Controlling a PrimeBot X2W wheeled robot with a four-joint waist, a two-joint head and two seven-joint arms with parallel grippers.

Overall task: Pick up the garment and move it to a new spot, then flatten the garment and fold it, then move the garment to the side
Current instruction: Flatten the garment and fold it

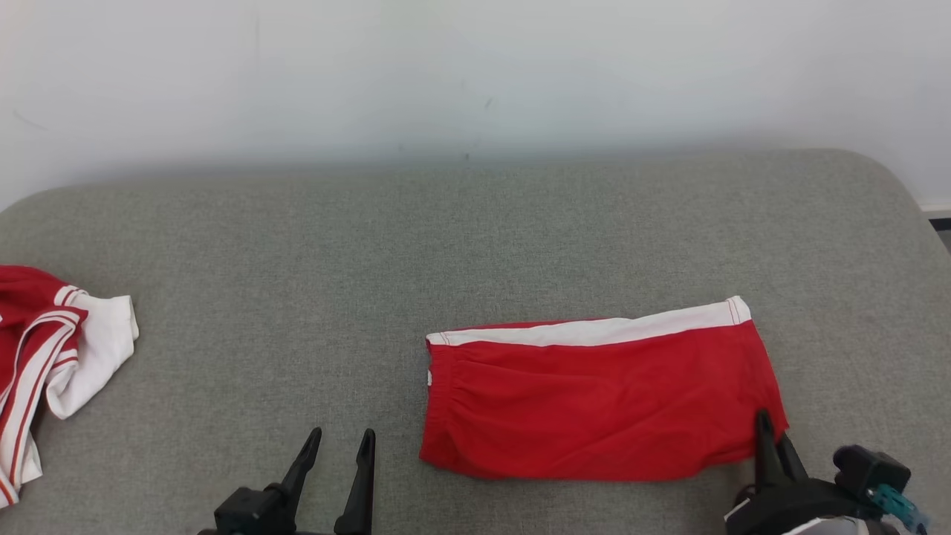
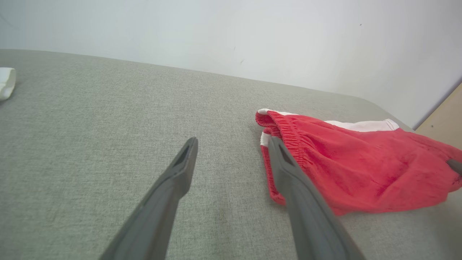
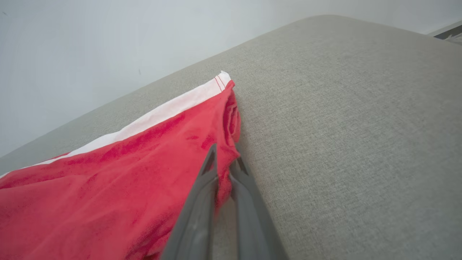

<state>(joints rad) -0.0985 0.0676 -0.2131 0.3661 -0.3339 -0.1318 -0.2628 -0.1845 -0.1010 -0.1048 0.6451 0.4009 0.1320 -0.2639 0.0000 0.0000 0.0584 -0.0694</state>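
Garment (image 1: 602,401), red, white-banded, on grey cushion (image 1: 297,260); right claw (image 1: 763,420) clamped on its corner, left claw (image 1: 343,438) apart.

At your far left you'll see a crumpled pile of clothes (image 1: 52,357), red with white panels and thin stripes. It lies on the grey fabric surface (image 1: 297,282) and runs off the head view's left edge. Behind the surface stands a plain white wall (image 1: 475,74) with a few faint marks. In your left wrist view, a pale wooden panel (image 2: 445,119) shows at the right edge.
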